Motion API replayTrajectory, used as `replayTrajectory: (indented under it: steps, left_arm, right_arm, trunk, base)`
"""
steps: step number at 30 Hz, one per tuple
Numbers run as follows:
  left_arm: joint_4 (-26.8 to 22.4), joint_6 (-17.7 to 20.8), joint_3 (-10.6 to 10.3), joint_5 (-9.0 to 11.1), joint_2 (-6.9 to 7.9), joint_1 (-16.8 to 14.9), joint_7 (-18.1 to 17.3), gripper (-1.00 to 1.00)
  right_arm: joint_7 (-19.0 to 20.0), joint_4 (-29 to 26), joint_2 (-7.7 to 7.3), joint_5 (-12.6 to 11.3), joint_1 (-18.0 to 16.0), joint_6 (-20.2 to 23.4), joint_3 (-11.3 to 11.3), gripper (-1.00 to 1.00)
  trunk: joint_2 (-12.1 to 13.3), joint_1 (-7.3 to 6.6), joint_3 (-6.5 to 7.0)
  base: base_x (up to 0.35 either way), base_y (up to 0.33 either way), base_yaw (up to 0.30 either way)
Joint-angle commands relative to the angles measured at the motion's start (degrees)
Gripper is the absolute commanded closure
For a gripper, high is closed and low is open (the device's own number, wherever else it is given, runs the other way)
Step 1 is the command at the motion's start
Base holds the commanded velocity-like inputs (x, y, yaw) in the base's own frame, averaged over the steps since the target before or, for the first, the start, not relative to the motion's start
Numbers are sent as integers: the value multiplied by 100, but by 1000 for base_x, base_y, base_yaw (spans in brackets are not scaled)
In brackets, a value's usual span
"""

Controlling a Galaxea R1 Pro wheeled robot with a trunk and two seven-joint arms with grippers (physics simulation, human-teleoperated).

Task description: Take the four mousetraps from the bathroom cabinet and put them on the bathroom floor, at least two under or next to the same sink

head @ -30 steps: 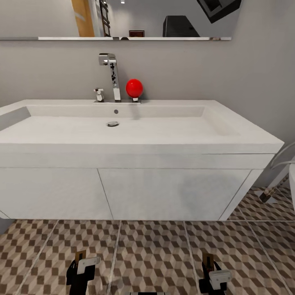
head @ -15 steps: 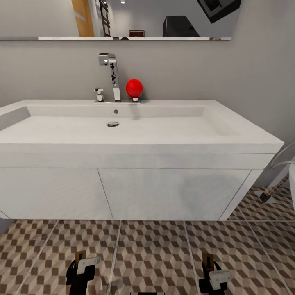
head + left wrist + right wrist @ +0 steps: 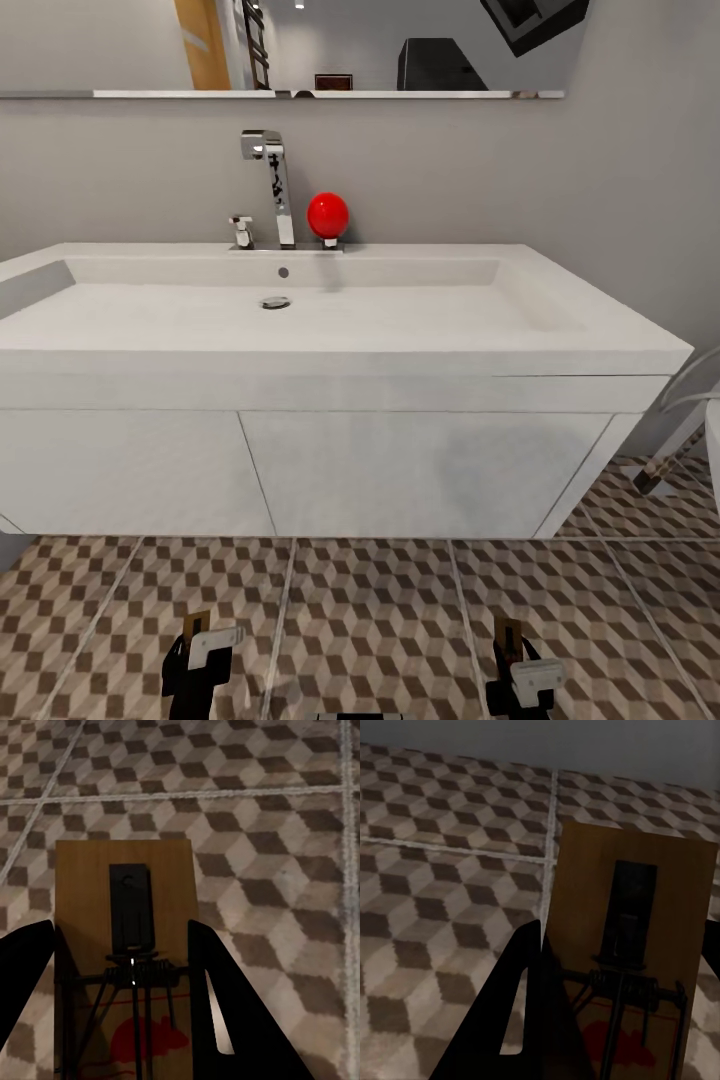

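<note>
Facing the bathroom sink (image 3: pixel 330 330) head-on, the robot is holding both arms low over the bathroom floor (image 3: pixel 380 620), each one carrying a mousetrap. The left gripper (image 3: pixel 200 655) is showing at the lower edge of the head view, with a sliver of brown wood sticking up from it; in the left wrist view its jaws are closed narrowly against the two long edges of the left mousetrap (image 3: pixel 124 945), a wooden board with a black catch plate, a coiled wire spring and a red mouse silhouette printed at the near end. No readable lettering is showing on it. The right gripper (image 3: pixel 515 670) is sitting likewise at the lower edge, and in the right wrist view one dark finger (image 3: pixel 521 1020) is pressing against the side of the right mousetrap (image 3: pixel 634 945), which is carrying the same black plate, spring and red print; the far finger is only partly in frame. Both traps are hanging above the cube-patterned tiles, just in front of the white vanity doors. On the basin's back ledge a chrome faucet (image 3: pixel 270 185) is standing beside a red ball (image 3: pixel 328 214).
</note>
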Motion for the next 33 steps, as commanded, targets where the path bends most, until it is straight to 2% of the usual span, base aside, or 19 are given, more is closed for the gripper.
replayTrajectory:
  steps: [1, 12, 24, 30, 33]
  left_arm:
    - [2, -17, -51, 41, 7, -5, 41, 100]
    - [3, -17, -47, 46, 7, -4, 41, 100]
    - [0, 0, -69, 57, 7, -4, -17, 100]
    - [-160, 41, -81, 34, 15, -37, -45, 100]
    - [-374, 413, -82, 29, 28, -64, -45, 100]
  right_arm:
    - [-11, 1, -3, -53, -3, -16, 49, 100]
    - [-12, 1, -3, -53, -3, -8, 49, 100]
    - [-12, 0, -6, -50, -3, -8, 46, 100]
    - [-5, -115, -37, -29, -3, 4, 41, 100]
    - [-9, -323, -40, -32, -3, 15, 41, 100]
  trunk:
    - [-2, -1, -4]
    - [-15, 25, -226]
    - [-15, 25, -226]
    - [-15, 25, -226]
    - [-15, 25, -226]
  base:
    - [0, 0, 0]
    - [0, 0, 0]
    - [0, 0, 0]
    - [0, 0, 0]
    - [0, 0, 0]
